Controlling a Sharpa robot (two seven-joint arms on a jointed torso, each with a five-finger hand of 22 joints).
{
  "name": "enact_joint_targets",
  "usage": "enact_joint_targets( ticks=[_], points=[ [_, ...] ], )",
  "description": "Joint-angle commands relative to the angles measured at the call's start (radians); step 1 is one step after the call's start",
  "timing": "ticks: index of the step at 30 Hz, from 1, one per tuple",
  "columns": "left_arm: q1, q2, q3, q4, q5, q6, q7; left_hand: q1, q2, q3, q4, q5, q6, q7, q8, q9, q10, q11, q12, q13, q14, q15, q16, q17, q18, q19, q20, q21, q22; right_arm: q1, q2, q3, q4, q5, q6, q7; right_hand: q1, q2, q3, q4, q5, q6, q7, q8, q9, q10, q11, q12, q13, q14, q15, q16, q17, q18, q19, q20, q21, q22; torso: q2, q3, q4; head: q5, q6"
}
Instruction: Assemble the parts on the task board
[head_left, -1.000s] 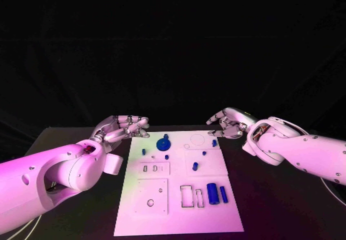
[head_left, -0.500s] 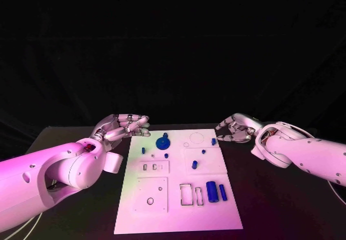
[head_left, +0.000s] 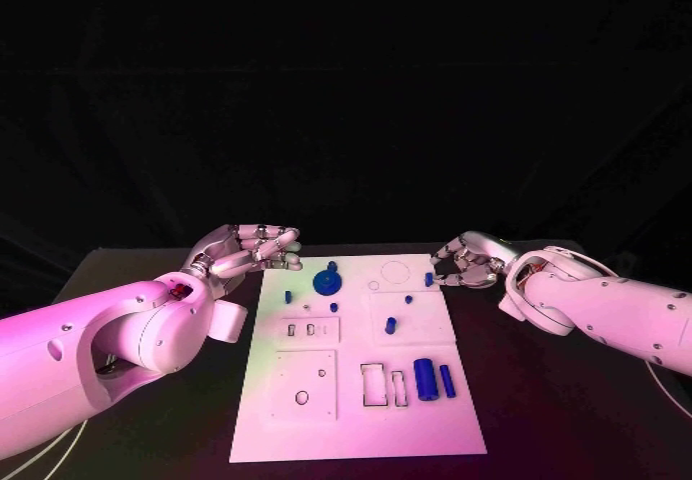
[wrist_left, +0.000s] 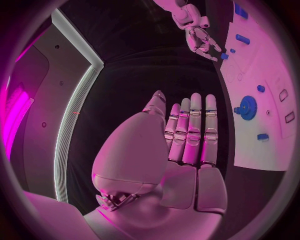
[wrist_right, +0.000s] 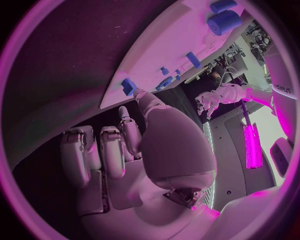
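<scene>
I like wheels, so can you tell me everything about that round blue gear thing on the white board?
The blue gear is a flat, toothed disc that looks like plastic, with a small hub at its centre. A short blue stub juts from its far edge. It lies flat near the far end of the task board, toward the left side. The left hand hovers beside the board's far-left corner, apart from the gear; nothing touches it.

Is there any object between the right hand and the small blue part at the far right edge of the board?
Nothing visible does. The right hand hovers beside the task board's far right corner, and the small blue part stands close to its fingertips, with no visible gap between them.
</scene>
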Motion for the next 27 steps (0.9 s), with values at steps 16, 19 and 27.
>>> enact_joint_targets(
  ticks=[16,19,27],
  points=[
    [0.001,0.001,0.001,0.002,0.002,0.019,0.003,0.009,-0.005,-0.002,0.005,-0.003,0.002,0.008,-0.010,-0.002,0.002,0.005,-0.012,-0.003,0.012,0.006,-0.019,-0.003,0.003,-0.010,0.003,-0.013,-0.007,-0.016,0.036,-0.001,-0.039,-0.003,0.036,-0.001,0.008,0.012,0.004,-0.004,-0.006,0.019,-0.001,0.003,0.000,0.001,-0.002,0.003,0.034,0.092,0.002,-0.002,0.215,0.001,0.086,0.003,0.001,0.242,-0.001,0.0009,0.0004,0.009,-0.030],
    [0.001,0.001,0.001,0.001,0.002,0.019,0.001,0.008,-0.005,-0.002,0.005,-0.003,0.001,0.009,-0.011,-0.002,0.001,0.006,-0.013,-0.003,0.013,0.007,-0.022,-0.003,0.003,-0.010,0.003,-0.014,-0.007,-0.019,0.041,-0.001,-0.045,-0.001,0.039,-0.002,0.006,0.015,0.005,-0.003,-0.004,0.025,-0.002,0.005,0.000,0.003,-0.003,0.005,0.035,0.093,0.002,-0.001,0.216,0.000,0.087,0.003,0.001,0.243,-0.002,0.0013,0.0015,0.007,-0.031],
    [0.001,0.002,0.001,0.000,0.002,0.019,-0.001,0.008,-0.005,-0.002,0.005,-0.003,0.000,0.010,-0.012,-0.002,0.000,0.007,-0.014,-0.004,0.014,0.007,-0.024,-0.003,0.003,-0.010,0.004,-0.015,-0.008,-0.026,0.054,-0.001,-0.054,-0.007,0.044,-0.006,0.006,0.019,0.008,-0.004,-0.005,0.041,-0.006,0.011,0.001,0.006,-0.006,0.009,0.038,0.093,-0.001,-0.001,0.217,0.000,0.089,0.001,0.004,0.245,-0.001,0.0013,0.0002,0.015,-0.034]
  ],
)
